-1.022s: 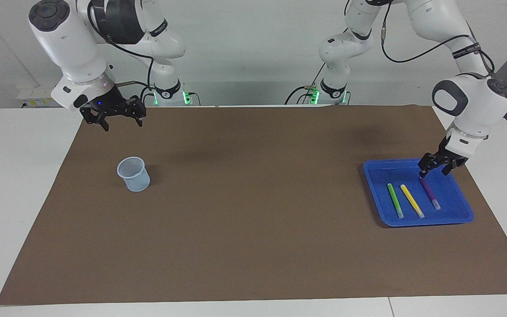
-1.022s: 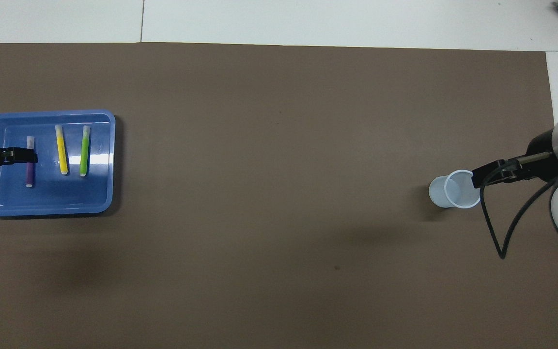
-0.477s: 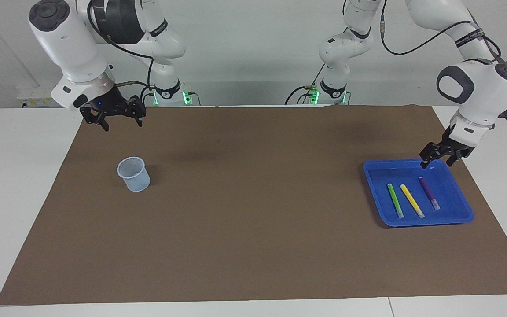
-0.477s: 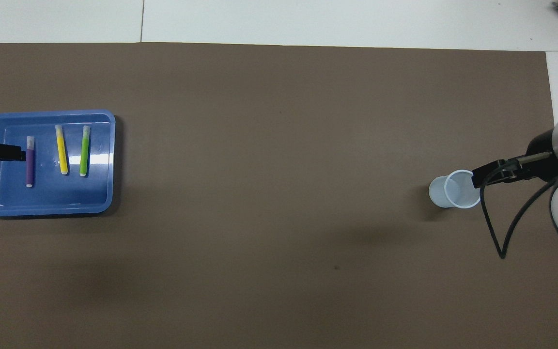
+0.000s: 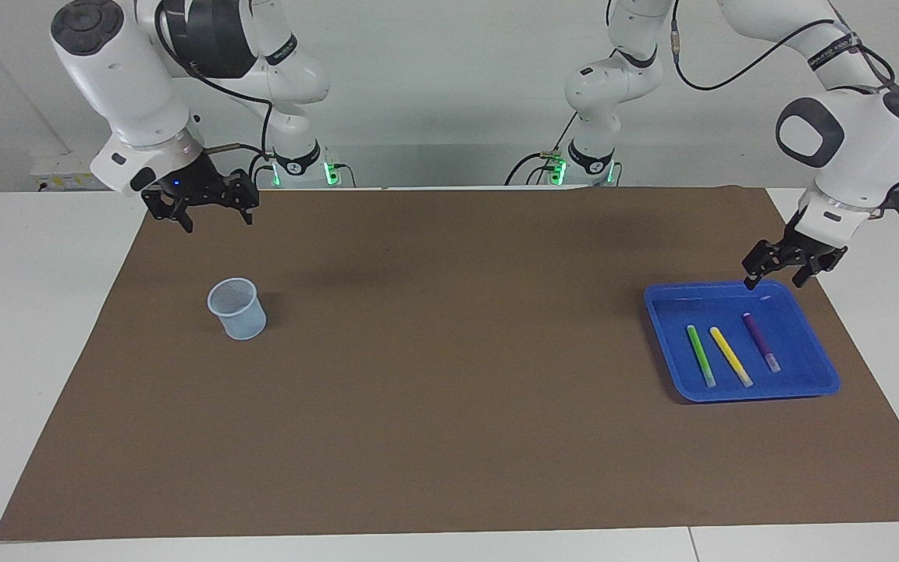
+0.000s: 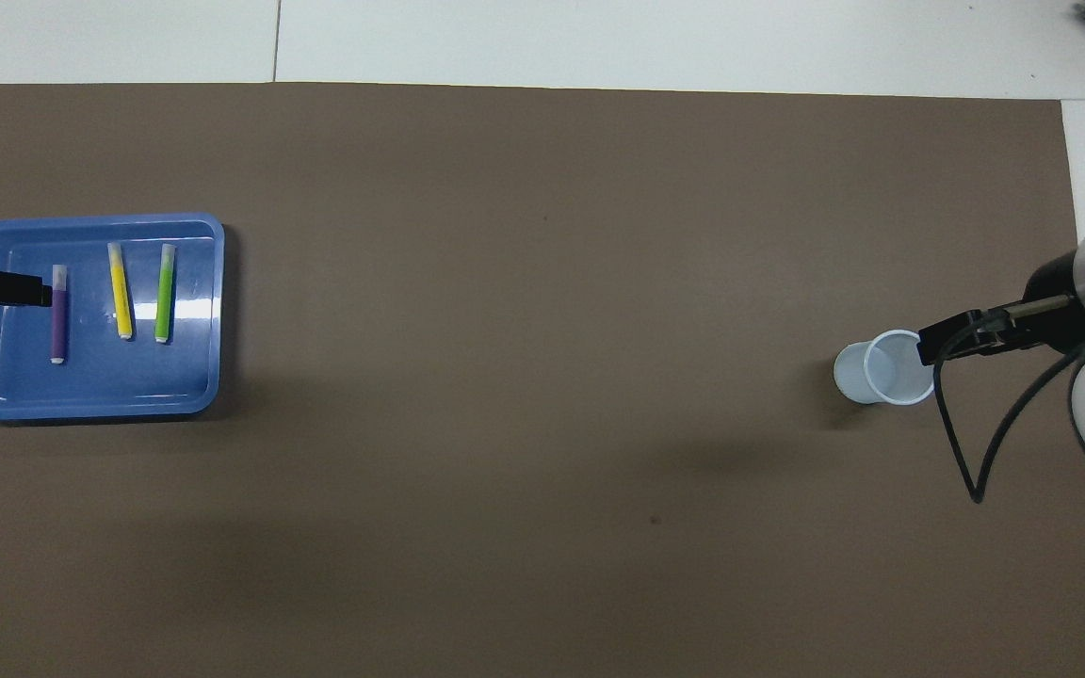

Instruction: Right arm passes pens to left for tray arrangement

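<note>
The blue tray lies on the brown mat at the left arm's end of the table. Three pens rest side by side in it: green, yellow and purple. The left gripper hangs open and empty above the tray's edge, just clear of the purple pen. Toward the other end of the table, the right gripper, with its green wrist light, waits open and empty in the air by the cup.
A small pale-blue mesh cup stands upright on the mat at the right arm's end. A black cable loops down from the right wrist. White table borders the brown mat on three sides.
The left gripper has risen and drawn back from the purple pen toward the tray's edge. The pen stays in the tray. The right arm has not moved.
</note>
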`<control>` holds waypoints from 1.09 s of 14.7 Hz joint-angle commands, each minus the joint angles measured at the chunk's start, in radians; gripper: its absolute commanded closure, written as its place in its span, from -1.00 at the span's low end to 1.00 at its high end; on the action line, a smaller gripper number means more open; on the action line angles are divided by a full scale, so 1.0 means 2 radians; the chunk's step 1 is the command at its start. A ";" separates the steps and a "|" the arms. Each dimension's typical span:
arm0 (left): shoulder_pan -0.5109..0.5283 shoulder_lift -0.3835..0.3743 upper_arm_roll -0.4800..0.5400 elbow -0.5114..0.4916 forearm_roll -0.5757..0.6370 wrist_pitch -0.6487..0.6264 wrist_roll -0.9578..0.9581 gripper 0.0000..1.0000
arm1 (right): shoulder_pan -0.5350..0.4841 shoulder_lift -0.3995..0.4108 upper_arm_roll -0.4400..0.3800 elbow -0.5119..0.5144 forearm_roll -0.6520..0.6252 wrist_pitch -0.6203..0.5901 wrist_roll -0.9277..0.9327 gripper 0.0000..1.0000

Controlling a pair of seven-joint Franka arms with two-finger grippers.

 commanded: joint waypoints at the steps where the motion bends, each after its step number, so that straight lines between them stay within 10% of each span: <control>1: -0.011 -0.011 0.002 0.013 0.008 -0.027 -0.008 -1.00 | -0.002 0.000 0.001 0.003 -0.010 0.004 0.003 -1.00; 16: -0.054 -0.027 -0.001 0.048 0.030 -0.067 -0.009 -1.00 | -0.002 0.001 0.001 0.009 -0.010 0.004 0.003 -1.00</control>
